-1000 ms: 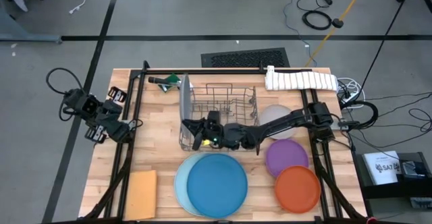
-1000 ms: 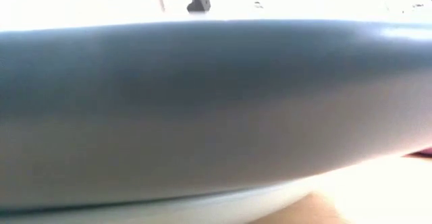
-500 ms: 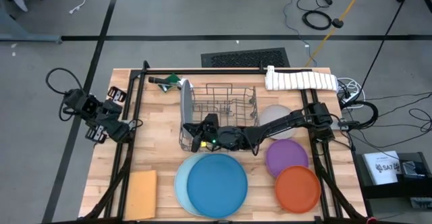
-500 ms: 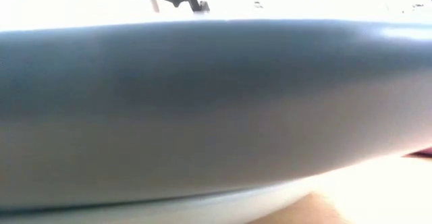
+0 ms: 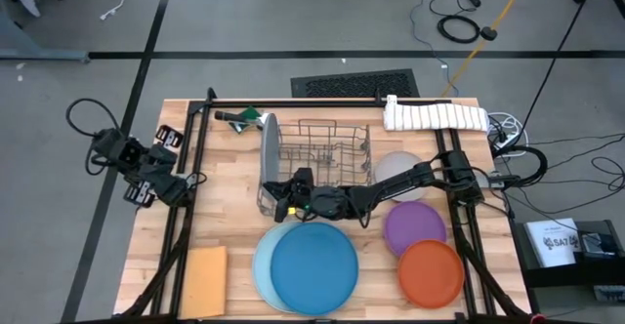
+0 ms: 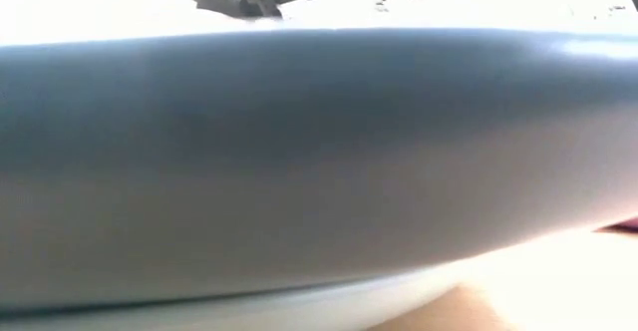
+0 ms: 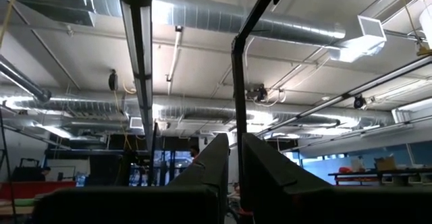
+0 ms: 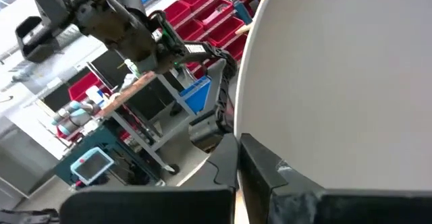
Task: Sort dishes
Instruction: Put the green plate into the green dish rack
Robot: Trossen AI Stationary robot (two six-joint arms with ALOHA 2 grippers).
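The bright blue plate (image 5: 314, 267) lies on the pale teal plate (image 5: 260, 265) at the table's front; the grey-blue plate (image 5: 268, 153) stands on edge at the wire rack's (image 5: 327, 150) left end. It could tip if released unseated. The right gripper (image 5: 280, 204) pinches its rim nearly closed; the left gripper (image 7: 229, 177), parked off-table, looks closed on nothing.

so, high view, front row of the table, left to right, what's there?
Flat tan square sheet → large pale teal plastic plate → large bright blue plastic plate stacked on it → smaller orange plastic plate.
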